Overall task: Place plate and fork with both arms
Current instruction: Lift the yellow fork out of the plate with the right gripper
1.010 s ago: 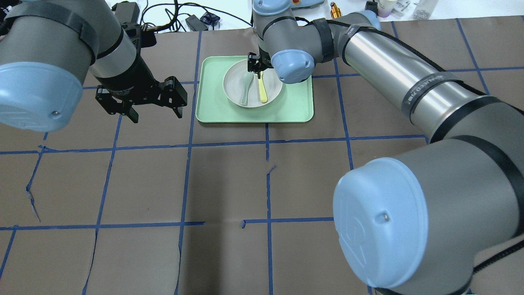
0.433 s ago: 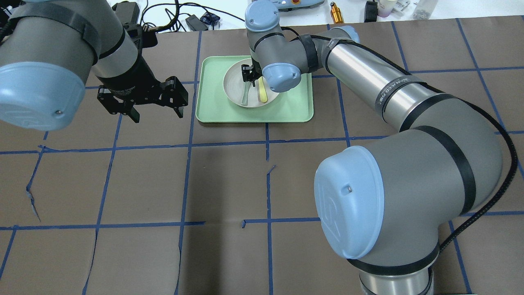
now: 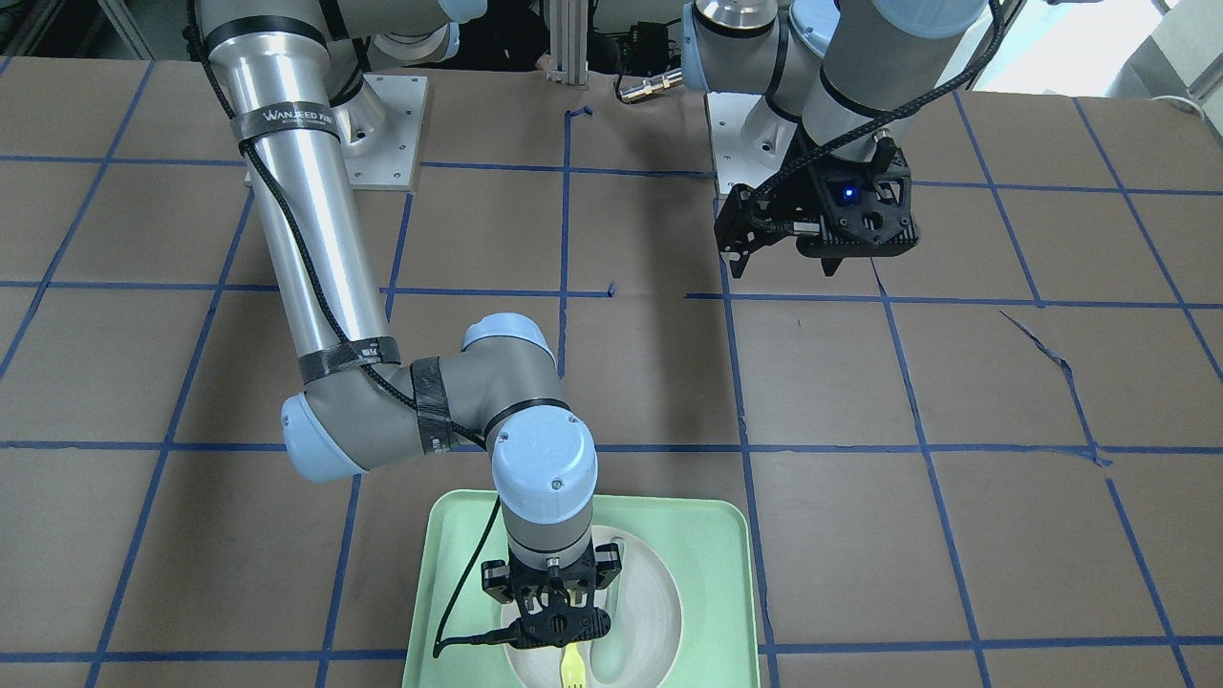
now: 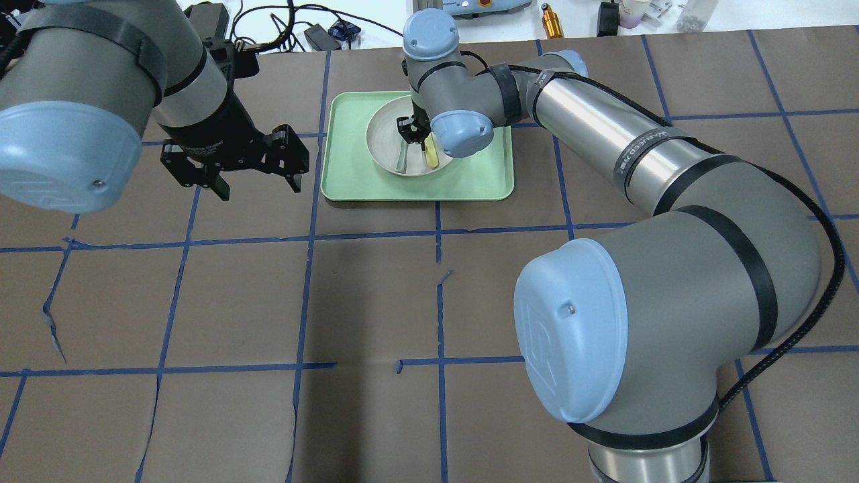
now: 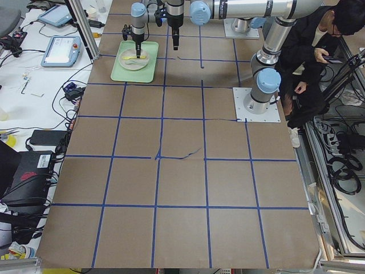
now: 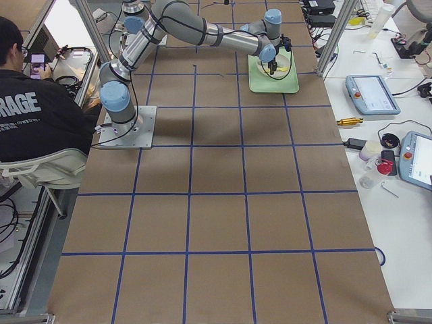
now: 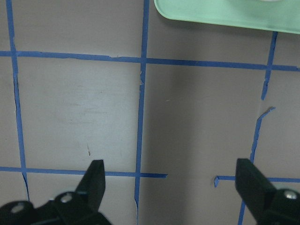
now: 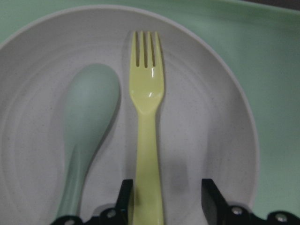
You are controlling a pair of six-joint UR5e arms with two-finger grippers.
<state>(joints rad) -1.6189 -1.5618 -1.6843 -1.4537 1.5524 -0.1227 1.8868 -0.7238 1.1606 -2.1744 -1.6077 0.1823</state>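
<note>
The white plate (image 4: pixel 384 137) sits on the pale green tray (image 4: pixel 349 174) at the far middle of the table. The yellow fork (image 8: pixel 147 103) lies in the plate (image 8: pixel 201 117), tines pointing away from the wrist camera, beside a grey-green spoon (image 8: pixel 89 108). My right gripper (image 8: pixel 167 187) is open and low over the plate, its fingers on either side of the fork's handle, with one finger right beside it. It also shows in the overhead view (image 4: pixel 411 131) and the front view (image 3: pixel 554 621). My left gripper (image 4: pixel 258 191) is open and empty, hovering left of the tray.
The tray's corner (image 7: pixel 211 14) shows at the top of the left wrist view, above brown table paper with blue tape lines. Cables and small bottles (image 4: pixel 550 17) lie beyond the table's far edge. A person (image 6: pixel 40 101) sits by the robot base.
My right arm has swung its elbow in, and its gripper has come down towards the fork's handle, over the plate. The left arm has barely moved.
</note>
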